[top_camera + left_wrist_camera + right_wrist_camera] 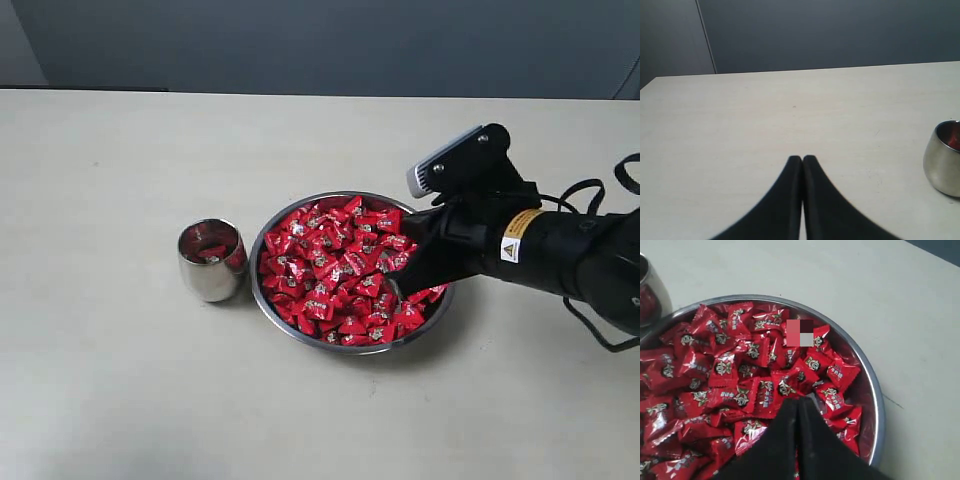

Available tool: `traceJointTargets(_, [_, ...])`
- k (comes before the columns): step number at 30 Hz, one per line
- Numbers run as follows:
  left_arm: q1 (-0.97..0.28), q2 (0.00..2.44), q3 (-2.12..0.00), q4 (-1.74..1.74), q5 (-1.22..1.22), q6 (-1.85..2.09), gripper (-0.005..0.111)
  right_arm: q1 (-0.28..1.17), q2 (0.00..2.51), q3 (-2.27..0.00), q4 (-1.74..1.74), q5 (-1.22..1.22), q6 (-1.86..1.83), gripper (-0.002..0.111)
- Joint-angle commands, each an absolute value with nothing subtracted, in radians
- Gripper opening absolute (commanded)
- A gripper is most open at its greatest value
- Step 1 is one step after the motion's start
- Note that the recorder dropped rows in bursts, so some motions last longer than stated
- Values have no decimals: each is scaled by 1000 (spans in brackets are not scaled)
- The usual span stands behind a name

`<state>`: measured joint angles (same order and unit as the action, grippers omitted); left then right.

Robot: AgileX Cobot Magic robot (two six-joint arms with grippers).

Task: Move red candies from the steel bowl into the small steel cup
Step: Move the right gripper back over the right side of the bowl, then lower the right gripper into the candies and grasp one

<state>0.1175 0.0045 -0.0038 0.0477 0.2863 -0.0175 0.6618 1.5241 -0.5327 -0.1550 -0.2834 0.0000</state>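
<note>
Right gripper [798,402], jaws together, is hovering at a tilt above candies [330,265] in bowl [352,350]; cup [211,262] is standing just left for short transfers.

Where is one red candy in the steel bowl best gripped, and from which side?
Grip a top red candy across its flat wrapper body, coming from above. The heap fills the steel bowl with wrappers overlapping, so sideways access is blocked. The right gripper, jaws shut, should probably open first.
</note>
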Motion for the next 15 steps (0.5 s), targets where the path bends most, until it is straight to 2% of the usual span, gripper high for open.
traceJointTargets(1, [118, 0, 0, 45, 284, -19, 0, 653, 1579, -572, -160, -254, -9, -1])
traceJointTargets(15, [118, 0, 0, 45, 284, -19, 0, 629, 1721, -727, -214, -184, -8, -1])
